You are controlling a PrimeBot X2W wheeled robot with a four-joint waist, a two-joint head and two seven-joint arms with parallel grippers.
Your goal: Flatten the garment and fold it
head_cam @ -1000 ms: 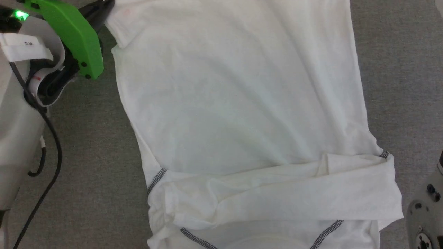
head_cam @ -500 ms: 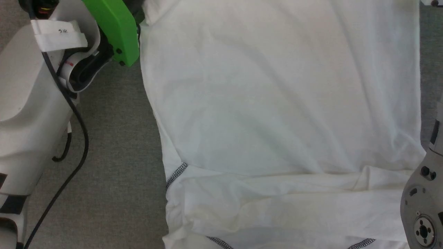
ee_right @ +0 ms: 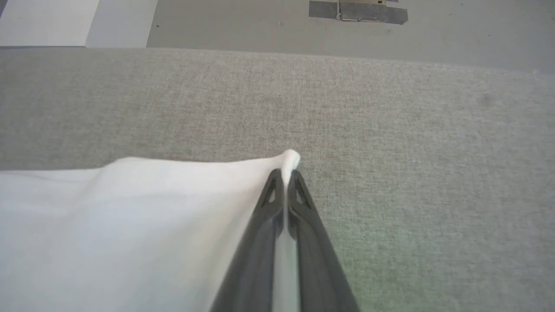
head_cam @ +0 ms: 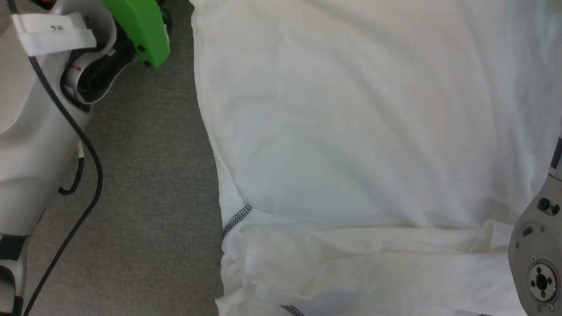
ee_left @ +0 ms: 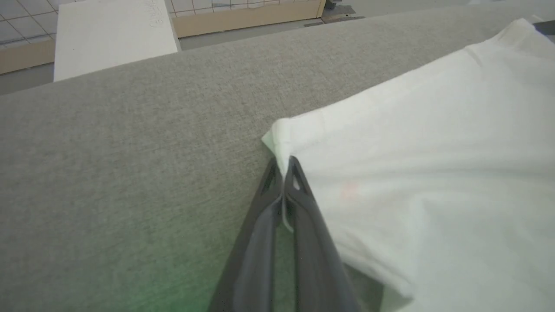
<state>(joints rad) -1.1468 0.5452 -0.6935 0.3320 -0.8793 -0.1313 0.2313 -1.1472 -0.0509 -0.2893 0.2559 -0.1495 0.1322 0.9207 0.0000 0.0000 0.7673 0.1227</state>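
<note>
The garment (head_cam: 360, 131) is a white shirt spread on the grey surface, with dark zigzag stitching (head_cam: 236, 218) near its lower left and a sleeve folded across its near part. In the left wrist view my left gripper (ee_left: 284, 167) is shut on the garment's (ee_left: 416, 173) corner. In the right wrist view my right gripper (ee_right: 285, 175) is shut on another corner of the garment (ee_right: 130, 225), with a small tuft of cloth poking past the tips. The head view has my left arm's green housing (head_cam: 140, 30) at the upper left and my right arm's grey joint (head_cam: 538, 259) at the lower right.
A grey fabric-covered table (head_cam: 145, 197) lies under everything. A black cable (head_cam: 83, 149) hangs along my left arm. Past the table's far edge stand a white board (ee_left: 112, 32) and a grid panel.
The right gripper has shut on the shirt's corner. The head camera has shifted, so the shirt sits further right and lower in the picture.
</note>
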